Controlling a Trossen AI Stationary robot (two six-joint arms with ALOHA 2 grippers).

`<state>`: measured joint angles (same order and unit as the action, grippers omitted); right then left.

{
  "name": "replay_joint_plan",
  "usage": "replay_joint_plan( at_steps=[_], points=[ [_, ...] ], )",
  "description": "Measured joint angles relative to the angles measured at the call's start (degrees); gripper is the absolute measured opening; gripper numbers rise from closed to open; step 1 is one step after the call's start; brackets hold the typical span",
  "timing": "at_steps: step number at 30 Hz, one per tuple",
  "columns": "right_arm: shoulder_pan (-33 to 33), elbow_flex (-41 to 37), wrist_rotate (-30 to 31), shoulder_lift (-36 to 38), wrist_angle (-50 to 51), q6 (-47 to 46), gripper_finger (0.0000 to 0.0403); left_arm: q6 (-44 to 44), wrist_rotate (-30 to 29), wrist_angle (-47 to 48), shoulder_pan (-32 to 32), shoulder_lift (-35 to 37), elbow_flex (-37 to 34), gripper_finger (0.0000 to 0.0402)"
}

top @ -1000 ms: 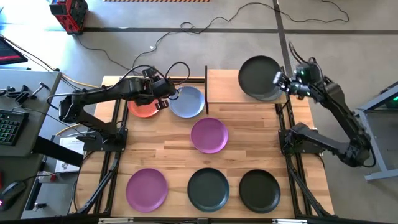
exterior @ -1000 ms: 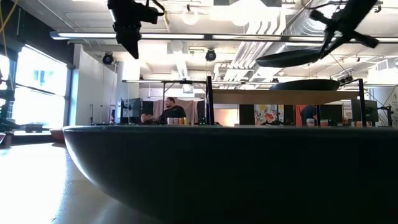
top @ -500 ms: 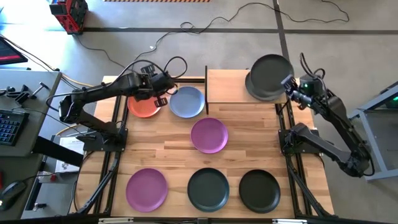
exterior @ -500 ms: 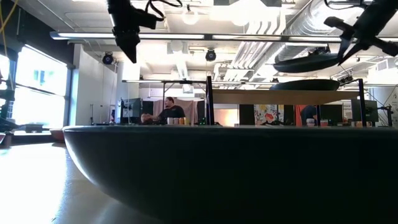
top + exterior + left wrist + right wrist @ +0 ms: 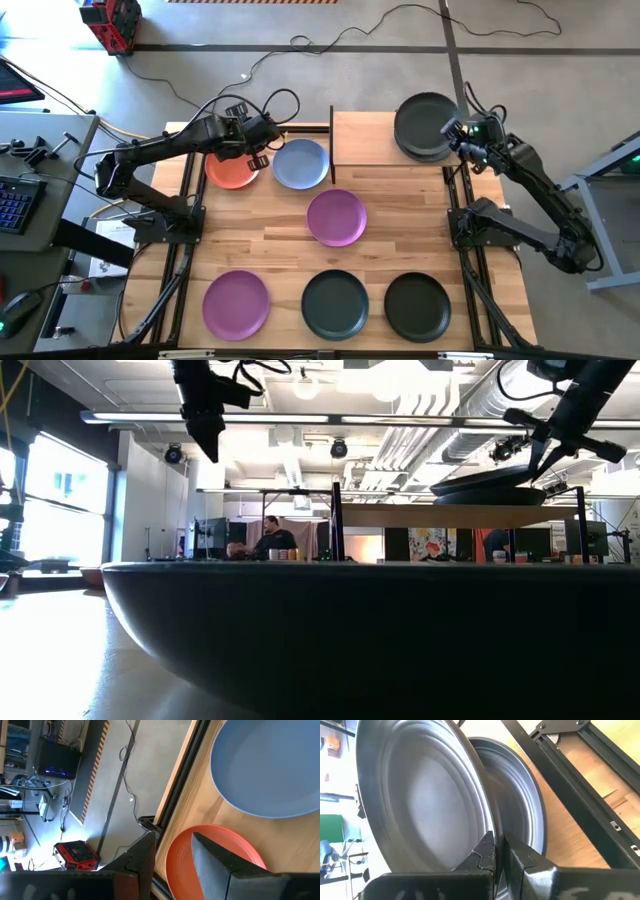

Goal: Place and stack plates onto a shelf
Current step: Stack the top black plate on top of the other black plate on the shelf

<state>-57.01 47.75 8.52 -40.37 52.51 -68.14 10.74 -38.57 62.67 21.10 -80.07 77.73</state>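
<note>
A dark plate [image 5: 425,115] hangs tilted just over another dark plate [image 5: 522,795] that lies on the right end of the light-wood shelf [image 5: 362,140]. My right gripper [image 5: 452,132] is shut on the upper plate. My left gripper [image 5: 262,152] hovers open, high over the far left of the table. It stands above the gap between the orange plate [image 5: 220,847] and the pale blue plate [image 5: 270,765], both flat on the table, and touches nothing. My right gripper pinches the upper dark plate's rim [image 5: 481,827] between its two fingers, on the plate's right side. It comes from the table's right, slanting down. The plate is tilted, its left edge [image 5: 440,490] low over the shelf's plate; whether they touch I cannot tell.
A purple plate [image 5: 336,217] lies at mid-table. Along the near edge lie another purple plate [image 5: 236,303] and two dark plates [image 5: 335,303] [image 5: 417,307]. The shelf's thin dark posts [image 5: 337,520] stand at its left end. The shelf's left half [image 5: 355,135] is bare.
My right gripper has sunk toward the shelf with the dark plate and rolled its wrist. The plate has come down from well above to just over the plate on the shelf, tilting flatter.
</note>
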Motion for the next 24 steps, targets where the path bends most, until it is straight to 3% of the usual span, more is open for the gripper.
replay_joint_plan(
  at_steps=[24],
  points=[
    [-0.02,0.00,0.06,-2.07,1.70,1.91,0.0011,-0.09,0.04,0.02,-0.02,0.00,0.00,0.0115]
  ],
)
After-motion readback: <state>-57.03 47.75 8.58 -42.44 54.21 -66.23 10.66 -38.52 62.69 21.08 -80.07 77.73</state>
